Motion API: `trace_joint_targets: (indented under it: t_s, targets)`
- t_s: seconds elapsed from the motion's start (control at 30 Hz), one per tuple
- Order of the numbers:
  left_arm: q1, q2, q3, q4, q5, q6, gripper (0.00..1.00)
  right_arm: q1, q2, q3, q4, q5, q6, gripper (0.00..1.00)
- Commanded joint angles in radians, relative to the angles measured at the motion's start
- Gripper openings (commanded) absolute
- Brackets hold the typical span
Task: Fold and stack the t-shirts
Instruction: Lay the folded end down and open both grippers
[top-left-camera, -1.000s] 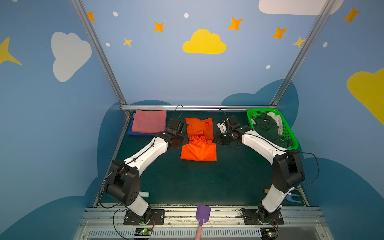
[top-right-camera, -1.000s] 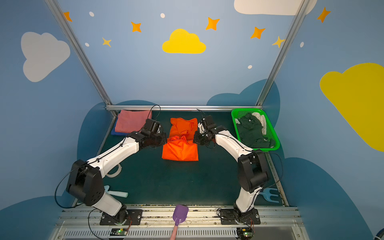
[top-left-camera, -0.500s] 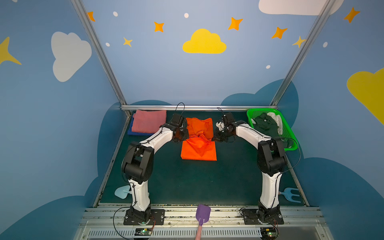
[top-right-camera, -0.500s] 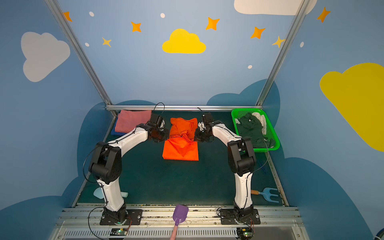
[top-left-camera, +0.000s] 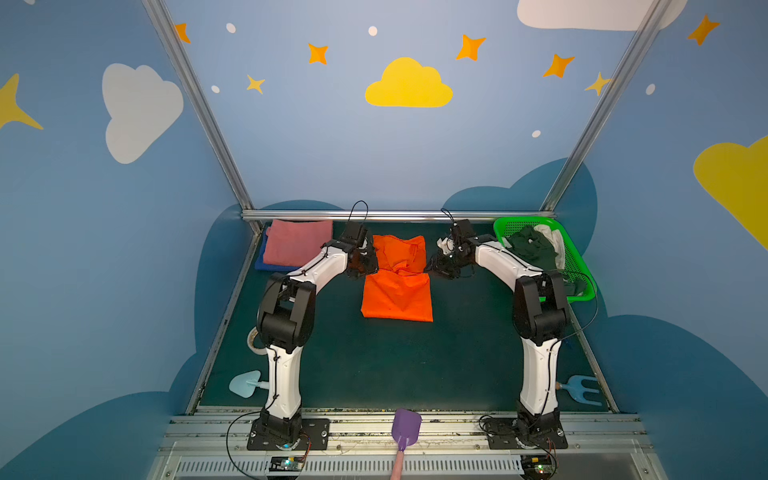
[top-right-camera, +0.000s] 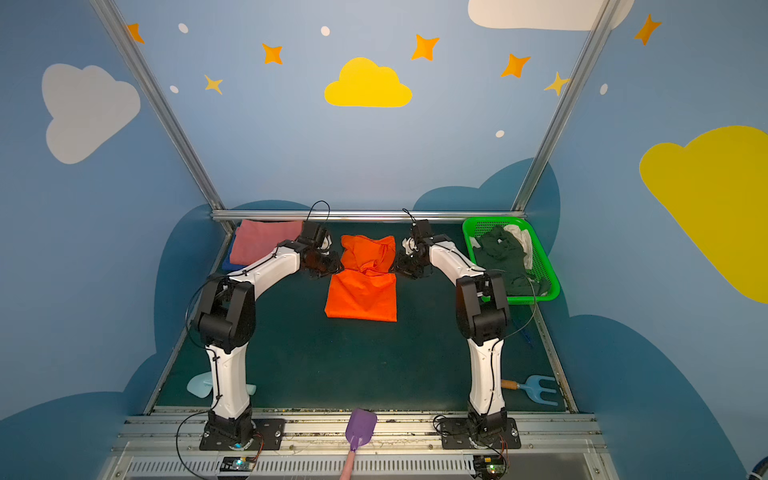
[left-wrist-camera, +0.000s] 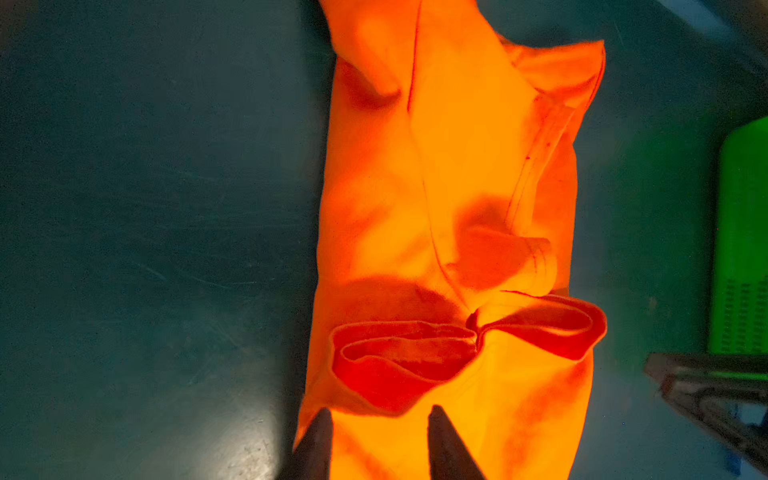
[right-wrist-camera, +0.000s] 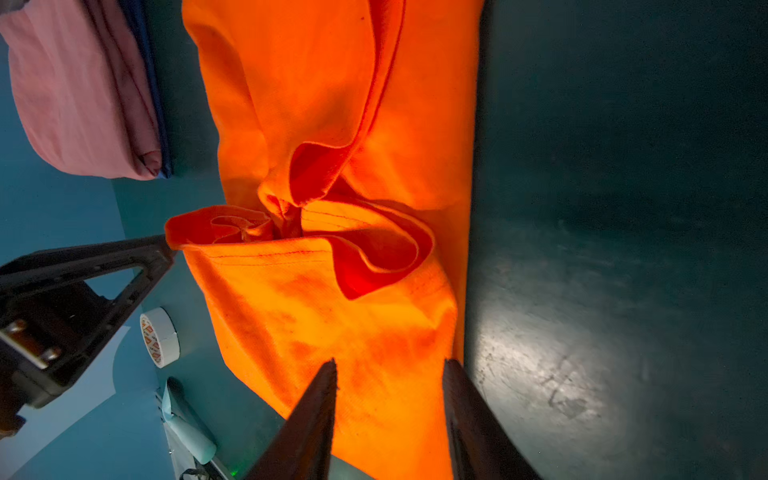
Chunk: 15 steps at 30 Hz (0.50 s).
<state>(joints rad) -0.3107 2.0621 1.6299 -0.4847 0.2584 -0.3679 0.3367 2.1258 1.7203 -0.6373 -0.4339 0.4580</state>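
In both top views your orange t-shirt (top-left-camera: 397, 291) lies mid-mat; near half flat, far half bunched toward the back rail; left gripper (top-left-camera: 365, 262) and right gripper (top-left-camera: 441, 266) flank it right where the bunching starts; pink t-shirt (top-left-camera: 297, 246) sits folded on the blue t-shirt (top-left-camera: 260, 261) at back left; green basket (top-left-camera: 584, 270) at back right, well apart from that pile.

Left wrist view: left gripper (left-wrist-camera: 380, 411) has its jaws parted, nothing pinched; orange cloth edge lies under the tips, rolled hem loops just beyond.

Right wrist view: right gripper (right-wrist-camera: 391, 365) is the same, jaws apart and empty over the shirt's side edge; the crumpled fold sits further out.

Handling, my guess: the cloth is light, limp and a bit slippery on itself; it'll sag and unroll if you grab one layer; pinch the outer corners of the rolled hem, all layers, one corner per gripper, not the middle.
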Motion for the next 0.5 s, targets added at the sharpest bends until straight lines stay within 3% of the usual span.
trace_joint_targets:
  t_s: [0.0,0.07,0.2,0.27,0.37,0.47]
  targets:
    - [0.012,-0.020,0.043,-0.046,0.009,0.035,0.55,-0.008,-0.090,0.000,-0.030,0.011,-0.015,0.47]
    - [0.011,-0.054,0.026,-0.048,-0.004,0.039,0.66,-0.003,-0.138,-0.044,-0.005,0.000,-0.006,0.47]
    - [0.007,-0.149,-0.064,-0.006,-0.010,0.014,0.69,0.026,-0.203,-0.131,0.046,-0.028,0.012,0.42]
    - [0.000,-0.200,-0.133,0.038,0.007,-0.009,0.61,0.049,-0.216,-0.168,0.074,-0.042,0.025,0.30]
    - [-0.015,-0.241,-0.214,0.095,0.049,-0.046,0.39,0.074,-0.199,-0.190,0.110,-0.067,0.043,0.10]
    - [-0.021,-0.235,-0.258,0.138,0.101,-0.072,0.21,0.090,-0.148,-0.168,0.119,-0.091,0.051,0.00]
